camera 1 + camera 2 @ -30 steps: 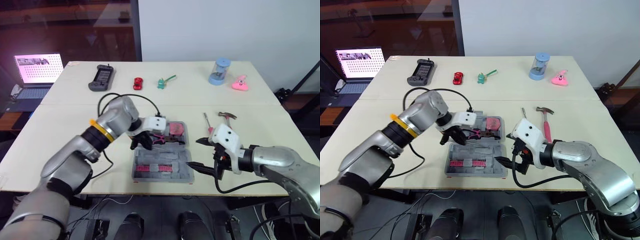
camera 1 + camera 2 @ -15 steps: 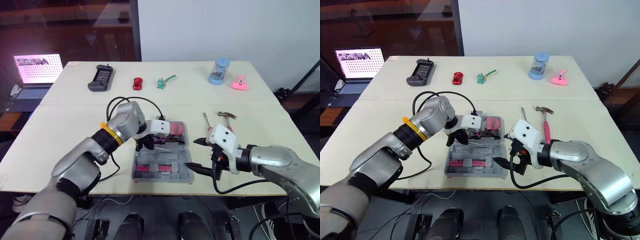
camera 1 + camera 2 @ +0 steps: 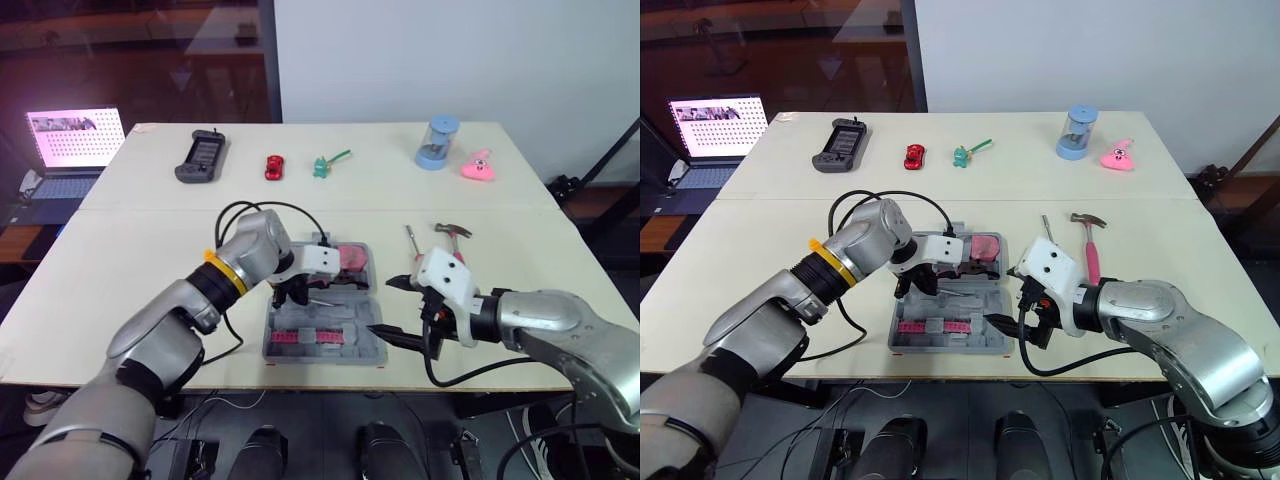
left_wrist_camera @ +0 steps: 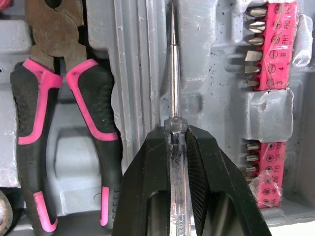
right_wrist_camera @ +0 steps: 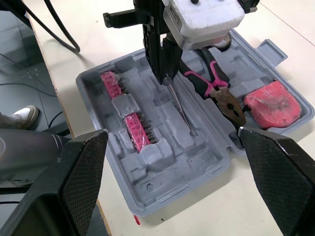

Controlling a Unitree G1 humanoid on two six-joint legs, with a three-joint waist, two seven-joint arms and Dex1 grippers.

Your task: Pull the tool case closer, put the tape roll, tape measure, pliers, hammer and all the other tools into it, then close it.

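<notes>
The grey tool case (image 3: 372,345) lies open near the table's front edge. Black-and-pink pliers (image 4: 64,98) and a pink tape measure (image 5: 270,101) rest in it, beside pink bit holders (image 4: 273,54). My left gripper (image 4: 176,142) is shut on a clear-handled screwdriver (image 4: 172,73), whose shaft lies along a groove in the case's middle. My right gripper (image 3: 393,308) stands open just off the case's right edge, holding nothing. A hammer (image 3: 1088,240) with a pink handle and a small screwdriver (image 3: 412,240) lie on the table behind the right gripper.
Along the table's far side are a game controller (image 3: 200,157), a red toy car (image 3: 275,165), a green toy (image 3: 328,163), a blue cylinder (image 3: 438,143) and a pink toy (image 3: 478,165). A lit laptop (image 3: 70,140) sits off the table's left.
My left gripper has moved lower over the case with the screwdriver, bringing its shaft down into the middle groove. The right gripper has barely moved.
</notes>
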